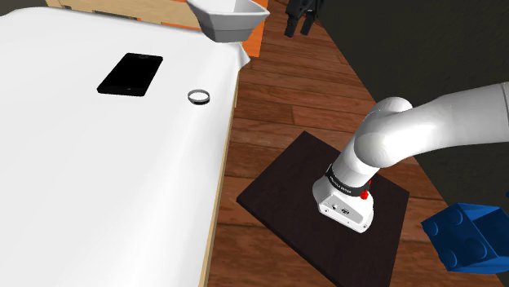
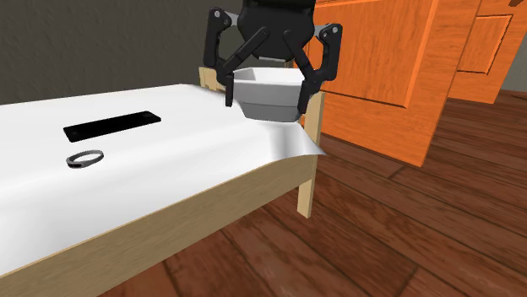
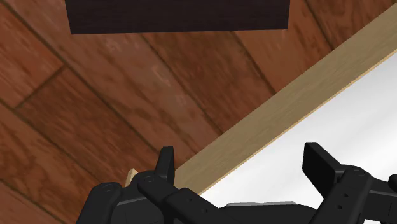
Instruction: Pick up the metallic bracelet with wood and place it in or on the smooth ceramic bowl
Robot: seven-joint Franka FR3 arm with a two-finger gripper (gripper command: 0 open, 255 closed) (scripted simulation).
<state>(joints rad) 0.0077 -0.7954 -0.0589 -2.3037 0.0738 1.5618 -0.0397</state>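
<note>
Bracelet rests on white table above plank floor.

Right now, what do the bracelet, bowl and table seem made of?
Bracelet: dark grey band with a paler rim, perhaps metal; no wood plainly shows. Bowl: plain white, smooth and matte, possibly ceramic. Table: flat white top; edge and leg pale wood, by the grain.
</note>
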